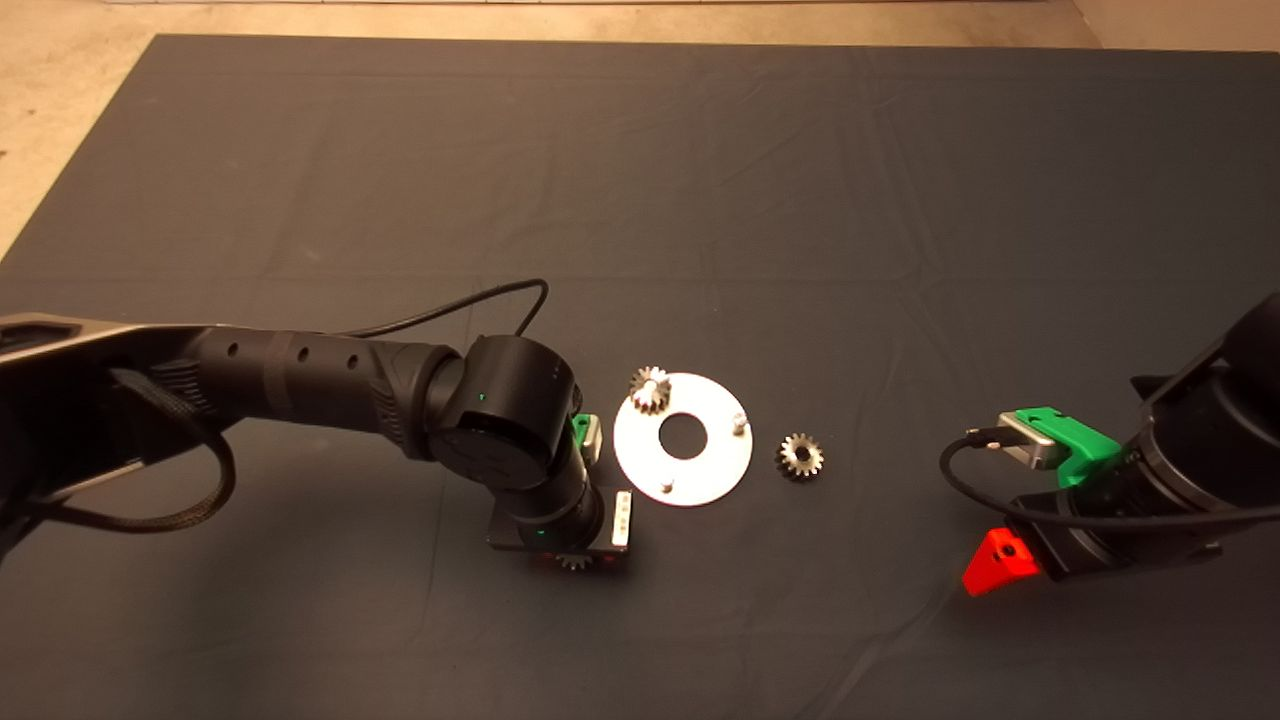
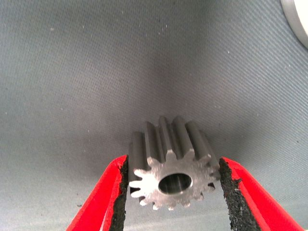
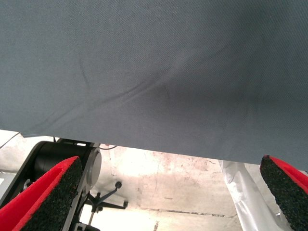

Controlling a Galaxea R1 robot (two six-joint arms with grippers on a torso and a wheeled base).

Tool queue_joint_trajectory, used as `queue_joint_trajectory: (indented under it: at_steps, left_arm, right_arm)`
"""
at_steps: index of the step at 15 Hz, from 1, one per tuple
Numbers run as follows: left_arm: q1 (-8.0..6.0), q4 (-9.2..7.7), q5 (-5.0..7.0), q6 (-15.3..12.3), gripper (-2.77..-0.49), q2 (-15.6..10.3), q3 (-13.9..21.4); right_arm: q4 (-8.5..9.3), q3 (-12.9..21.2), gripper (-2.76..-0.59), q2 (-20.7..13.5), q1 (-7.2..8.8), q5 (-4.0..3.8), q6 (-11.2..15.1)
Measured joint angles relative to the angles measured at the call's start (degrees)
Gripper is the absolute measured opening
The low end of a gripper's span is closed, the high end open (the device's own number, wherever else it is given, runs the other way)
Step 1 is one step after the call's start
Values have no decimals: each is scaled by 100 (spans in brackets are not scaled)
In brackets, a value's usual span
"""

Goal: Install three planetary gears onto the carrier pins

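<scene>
- One gear (image 1: 650, 389) is seated on a pin at the disc's (image 1: 715, 478) far-left rim, tilted slightly or not fully flat; which cannot be told.
- Two further pins are seen bare on the disc: one (image 1: 739, 423) at the right rim, one (image 1: 667, 487) at the near rim.
- The disc is laid flat on the mat (image 1: 640, 180), near the middle and somewhat toward the near edge.
- A second gear (image 1: 799, 456) is left lying flat on the mat just right of the disc, not touching it.
- A third gear (image 2: 171, 162) is pinched between the pads of the left gripper (image 2: 173, 192), its bore turned toward the wrist camera and its teeth gripped on both sides.
- In the head view this gear (image 1: 573, 561) is glimpsed under the left gripper (image 1: 575, 563), near the disc's near-left side, toward the mat's near edge.
- A sliver of the disc's rim (image 2: 299, 21) is caught in the left wrist view.
- The right gripper (image 3: 168, 202) is parked near the mat's right edge with its fingers (image 3: 53, 192) spread wide and nothing between them; one red finger (image 1: 995, 562) is shown in the head view.
</scene>
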Motion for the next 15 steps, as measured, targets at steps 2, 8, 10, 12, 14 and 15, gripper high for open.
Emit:
queue_joint_trajectory:
  at_steps: [2, 8, 10, 12, 14, 15]
  left_arm:
    - [0, 0, 3, 70, -208, 0, -24]
    - [0, 0, 2, 173, -220, 0, -38]
    - [0, -2, 0, 191, -225, 0, -44]
    - [0, -5, 0, 191, -225, 0, -44]
    - [0, -5, 0, 191, -231, 0, -44]
    - [0, -5, 0, 189, -232, 0, -44]
  right_arm:
    - [0, 0, -60, -1, 0, -1, 0]
    - [-2, 0, -60, 0, 0, 1, 0]
    - [-2, 0, -60, 0, 0, 0, 0]
    - [-2, 0, -60, 0, 0, -1, 0]
    - [-2, 0, -60, 0, 0, 1, -1]
    - [-2, 0, -60, 0, 0, 0, 0]
